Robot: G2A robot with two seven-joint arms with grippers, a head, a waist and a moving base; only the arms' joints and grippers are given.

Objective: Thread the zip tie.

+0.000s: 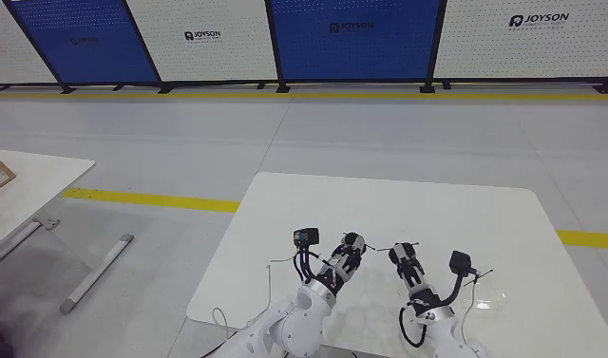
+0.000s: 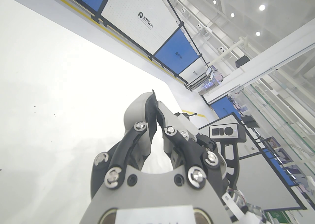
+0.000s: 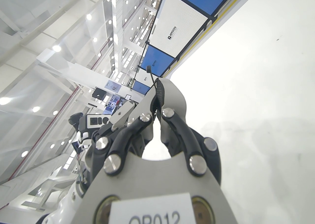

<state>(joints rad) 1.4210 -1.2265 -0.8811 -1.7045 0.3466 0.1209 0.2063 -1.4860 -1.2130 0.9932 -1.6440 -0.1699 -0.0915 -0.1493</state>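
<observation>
Threading was apparently not yet done.
The right gripper had its jaws clamped on the thin black plastic zip tie, head end sticking out; the left gripper, jaws pressed together, was near it above the white surface. No closed loop was visible.

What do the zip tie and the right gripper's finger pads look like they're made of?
Zip tie: likely black plastic with a matte finish; it is a thin strip that stands stiff beyond the right gripper. Finger pads: probably black rubber, going by the ribbed, dull surface.
</observation>
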